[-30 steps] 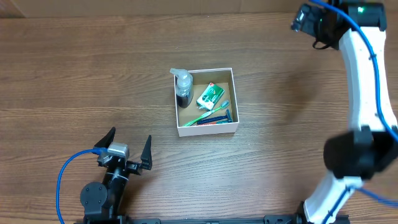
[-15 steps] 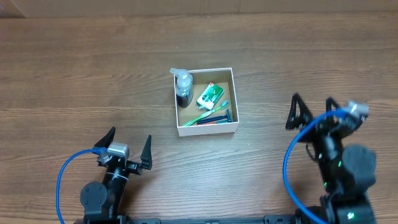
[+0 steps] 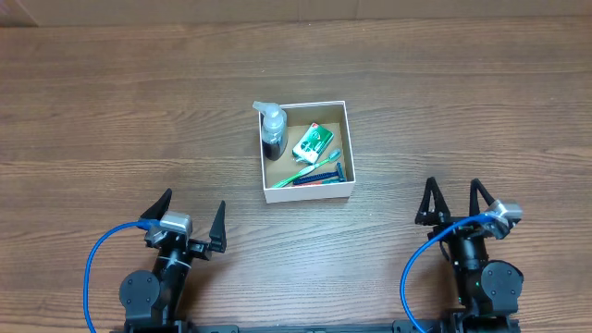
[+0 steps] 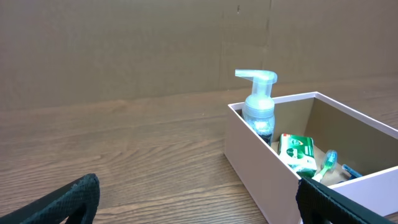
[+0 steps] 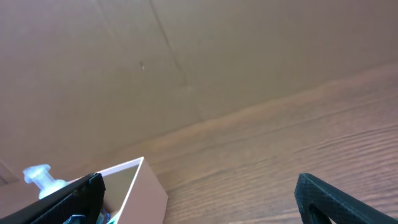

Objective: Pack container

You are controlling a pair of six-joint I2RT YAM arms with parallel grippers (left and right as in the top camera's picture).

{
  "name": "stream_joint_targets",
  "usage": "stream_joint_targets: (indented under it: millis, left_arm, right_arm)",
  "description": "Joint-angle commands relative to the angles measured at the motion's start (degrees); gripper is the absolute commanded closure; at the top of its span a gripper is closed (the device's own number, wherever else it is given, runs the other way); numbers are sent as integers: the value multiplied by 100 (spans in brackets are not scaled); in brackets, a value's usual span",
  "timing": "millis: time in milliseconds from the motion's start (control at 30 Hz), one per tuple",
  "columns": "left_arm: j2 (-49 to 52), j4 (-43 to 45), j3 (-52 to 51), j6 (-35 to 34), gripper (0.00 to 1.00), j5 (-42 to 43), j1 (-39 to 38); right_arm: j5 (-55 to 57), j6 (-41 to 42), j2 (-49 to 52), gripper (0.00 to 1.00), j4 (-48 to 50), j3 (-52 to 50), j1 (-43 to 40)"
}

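Overhead view, w/ both wrist views. The container, a square open box, sits near the ctr of the table, sides roughly parallel to the table edges. Being square it has no long axis of its own. L gripper rests at the near edge, fingers spread wide, nothing between them. R gripper likewise: fingers apart, empty. Key relation: the box lies ahead of both grippers and between them, i.e. forward and to the right of the L gripper, forward and to the left of the R gripper. The L looks somewhat nearer to the box's near corner, so by judgement it has the shorter reach. The L wrist view faces the box's near wall and looks into the open top. The R wrist view catches only one corner at its lower-left edge. Count: 1 container; 2 grippers; inside, 1 pump bottle upright in the far-left corner, 1 green-and-white packet mid-box, 1 green toothbrush lying approx. left-right, slightly tilted, and 1 blue razor-like item just beside it. A thin orange-red strip along the near wall is too small to identify. No loose toiletry shows outside the box, so packing looks complete or nearly so.
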Motion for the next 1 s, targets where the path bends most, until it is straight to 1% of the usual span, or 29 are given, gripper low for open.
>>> stream_joint_targets:
  millis: [0,967]
  left_arm:
    - [-48,0,-20,-31,0,22,42]
    - [-48,0,-20,-31,0,22,42]
  right_arm:
    - [-48,17,-317,0,-402,-122,-37]
    - [-24,-39,-293,0,-398,-120,-37]
